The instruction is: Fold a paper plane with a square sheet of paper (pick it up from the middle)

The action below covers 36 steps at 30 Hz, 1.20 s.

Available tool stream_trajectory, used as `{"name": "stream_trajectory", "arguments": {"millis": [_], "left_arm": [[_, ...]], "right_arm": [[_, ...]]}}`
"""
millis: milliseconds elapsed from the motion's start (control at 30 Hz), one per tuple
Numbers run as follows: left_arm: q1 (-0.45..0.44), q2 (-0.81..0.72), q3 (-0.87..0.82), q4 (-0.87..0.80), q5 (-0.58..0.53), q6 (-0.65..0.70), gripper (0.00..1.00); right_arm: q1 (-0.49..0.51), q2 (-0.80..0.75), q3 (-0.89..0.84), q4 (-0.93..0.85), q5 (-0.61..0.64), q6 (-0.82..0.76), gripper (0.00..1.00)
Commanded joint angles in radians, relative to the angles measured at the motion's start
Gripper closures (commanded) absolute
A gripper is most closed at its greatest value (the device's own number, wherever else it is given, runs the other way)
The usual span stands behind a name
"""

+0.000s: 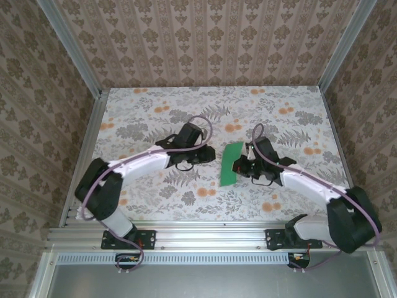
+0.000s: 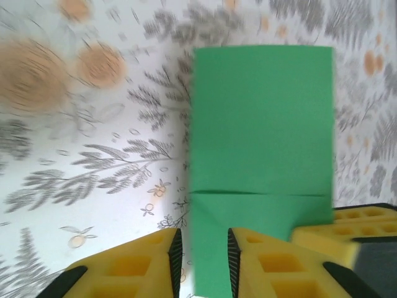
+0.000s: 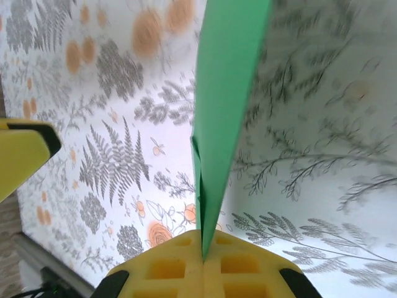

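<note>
Paper held on edge
Right gripper [image 3: 203,239] clamps the folded paper [image 3: 229,81] upright, probably so the left gripper [image 2: 203,233] (jaws narrowly parted) can reach its crease.

Table [image 1: 186,198]: flat top, white floral cover with grey ferns and leaves. Orange blooms sit at 11, 1 and 5 o'clock, plus a pair just past centre toward 12. Aluminium rail [image 1: 211,234] runs along the 6 o'clock edge, with my two arm bases bolted on it, left [image 1: 127,238] and right [image 1: 291,238]. The square sheet of paper [image 1: 231,164], green, is just off centre toward 3 o'clock. I can't tell if it touches the cover.
</note>
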Motion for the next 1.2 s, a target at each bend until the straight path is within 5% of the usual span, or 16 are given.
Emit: {"name": "stream_trajectory", "arguments": {"millis": [0,200,400,700,867,1033,1167], "left_arm": [[0.029,-0.125,-0.054,-0.101,-0.168,-0.029,0.7],[0.097,-0.339,-0.137,-0.264,-0.402,-0.109,0.62],[0.166,-0.498,-0.214,-0.333,-0.474,-0.175,0.56],[0.194,-0.632,-0.264,-0.384,-0.496,-0.139,0.53],[0.215,-0.702,-0.286,-0.398,-0.466,-0.108,0.47],[0.226,-0.712,-0.261,-0.445,-0.368,-0.025,0.43],[0.228,-0.667,-0.271,-0.366,-0.156,0.039,0.44]], "right_arm": [[0.017,-0.094,0.18,-0.443,0.27,-0.196,1.0],[0.143,0.014,0.544,-0.935,0.81,-0.309,1.0],[0.264,0.318,0.692,-1.112,0.936,-0.317,1.0],[0.381,0.711,0.861,-1.022,0.748,-0.213,0.91],[0.413,0.836,0.984,-0.941,0.529,-0.162,0.71],[0.4,0.688,0.96,-0.778,0.371,-0.157,0.57],[0.301,0.405,0.656,-0.516,0.338,-0.12,0.57]]}}
